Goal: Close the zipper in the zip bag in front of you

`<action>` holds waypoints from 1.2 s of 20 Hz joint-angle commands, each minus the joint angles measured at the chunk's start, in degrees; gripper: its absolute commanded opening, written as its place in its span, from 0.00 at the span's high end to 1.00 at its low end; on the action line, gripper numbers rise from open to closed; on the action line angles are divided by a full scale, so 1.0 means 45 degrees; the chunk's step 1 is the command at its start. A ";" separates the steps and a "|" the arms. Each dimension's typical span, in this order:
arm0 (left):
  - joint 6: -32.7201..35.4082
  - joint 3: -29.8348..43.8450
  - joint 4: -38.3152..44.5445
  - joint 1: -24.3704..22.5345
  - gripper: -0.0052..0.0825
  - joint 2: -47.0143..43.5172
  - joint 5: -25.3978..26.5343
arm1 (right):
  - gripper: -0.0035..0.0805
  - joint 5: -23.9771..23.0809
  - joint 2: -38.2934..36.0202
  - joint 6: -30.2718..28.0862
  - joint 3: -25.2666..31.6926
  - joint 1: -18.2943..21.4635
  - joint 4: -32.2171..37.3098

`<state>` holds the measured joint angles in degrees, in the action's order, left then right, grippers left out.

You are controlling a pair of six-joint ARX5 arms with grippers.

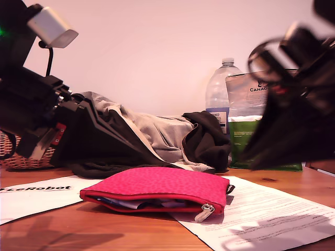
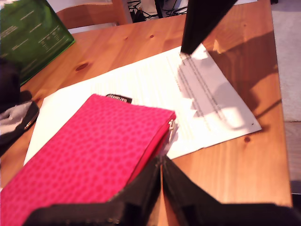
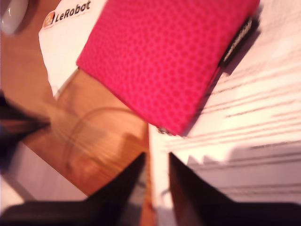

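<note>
Flat on the wooden table [image 1: 131, 235], the red-pink zip bag [image 1: 157, 184] lay partly on a printed sheet [image 1: 272, 214], its zipper [image 1: 152, 201] gaping with the pull tab [image 1: 205, 213] at one end. My first claw [image 2: 161, 172] was pressed together just beside it; my second claw [image 3: 156, 162] hovered slightly spread, holding nothing.

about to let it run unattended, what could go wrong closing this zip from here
1. The zip bag lies loose, partly on a printed sheet. With neither gripper holding it, pulling the pull tab may just drag the pouch and paper.
2. Papers sit inside the open mouth and could snag the zipper.
3. My first gripper, jaws nearly together, and my second gripper, jaws slightly apart, both hover near the tab end and might collide.
</note>
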<state>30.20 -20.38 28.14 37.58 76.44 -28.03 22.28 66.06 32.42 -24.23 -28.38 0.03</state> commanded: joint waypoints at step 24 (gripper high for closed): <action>0.0053 0.0000 0.0039 0.0185 0.96 0.0102 -0.0005 | 0.60 0.2069 0.5819 0.3269 -0.0860 0.0840 0.3852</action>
<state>30.20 -20.38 27.99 38.26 76.44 -28.01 31.44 90.91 46.72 -28.08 -24.73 16.93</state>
